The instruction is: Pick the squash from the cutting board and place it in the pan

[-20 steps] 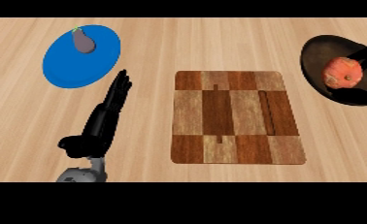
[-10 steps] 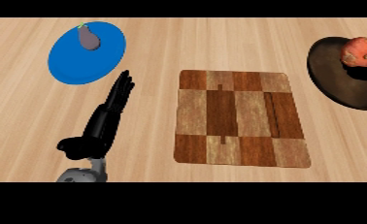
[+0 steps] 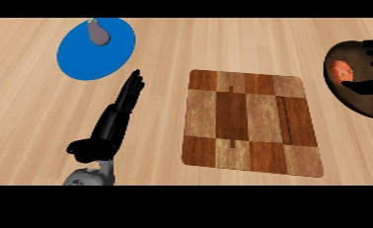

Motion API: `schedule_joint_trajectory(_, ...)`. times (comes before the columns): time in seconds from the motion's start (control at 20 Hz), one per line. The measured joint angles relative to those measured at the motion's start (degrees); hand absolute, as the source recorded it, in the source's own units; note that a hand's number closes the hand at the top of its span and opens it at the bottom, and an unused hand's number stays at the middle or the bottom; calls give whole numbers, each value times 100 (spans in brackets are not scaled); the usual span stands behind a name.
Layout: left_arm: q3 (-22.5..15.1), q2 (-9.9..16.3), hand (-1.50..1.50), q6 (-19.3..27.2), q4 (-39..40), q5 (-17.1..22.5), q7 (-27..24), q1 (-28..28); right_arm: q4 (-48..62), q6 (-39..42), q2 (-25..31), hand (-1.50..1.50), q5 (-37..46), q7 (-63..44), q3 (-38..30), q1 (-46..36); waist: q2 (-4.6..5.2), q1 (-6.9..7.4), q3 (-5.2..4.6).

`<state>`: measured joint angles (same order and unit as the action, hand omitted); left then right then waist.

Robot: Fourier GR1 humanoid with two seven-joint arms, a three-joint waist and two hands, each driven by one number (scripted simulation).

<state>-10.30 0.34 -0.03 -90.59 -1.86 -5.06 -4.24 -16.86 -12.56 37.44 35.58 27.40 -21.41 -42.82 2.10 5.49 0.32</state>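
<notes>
The wooden cutting board (image 3: 250, 118) lies in the middle of the counter with nothing on it. The reddish-orange squash (image 3: 339, 69) sits inside the dark pan (image 3: 336, 88) at the right edge, partly cut off by the view. A black part of my right hand (image 3: 358, 86) shows over the pan just right of the squash; most of that hand is out of view. My left hand (image 3: 116, 116) rests open on the counter left of the board, fingers straight and pointing away from me.
A blue plate (image 3: 91, 59) stands at the far left with a dark eggplant (image 3: 97, 33) on its far part. Bare wooden counter runs between the plate, the board and the pan.
Everything has slid right in the view, so the pan is now cut off more by the right edge. The squash has gone down into the pan. A black hand part now shows beside it.
</notes>
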Motion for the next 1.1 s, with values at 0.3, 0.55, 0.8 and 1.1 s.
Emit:
schedule_joint_trajectory(0.3,9,-5,0,-13,93,8,-56,-30,477,625,-126,-150,-39,107,-17,-362,16,8,12)
schedule_joint_trajectory(0.55,124,52,0,-31,103,66,-30,-69,533,757,-154,-150,-578,677,-553,-430,6,-66,22)
schedule_joint_trajectory(0.8,181,70,0,-6,118,75,-34,-48,690,1389,157,-150,-1105,976,-1069,-430,-24,-165,16)
schedule_joint_trajectory(1.1,188,88,0,19,36,73,-31,81,938,2676,690,-150,-1541,1187,-1467,-184,-54,-237,15)
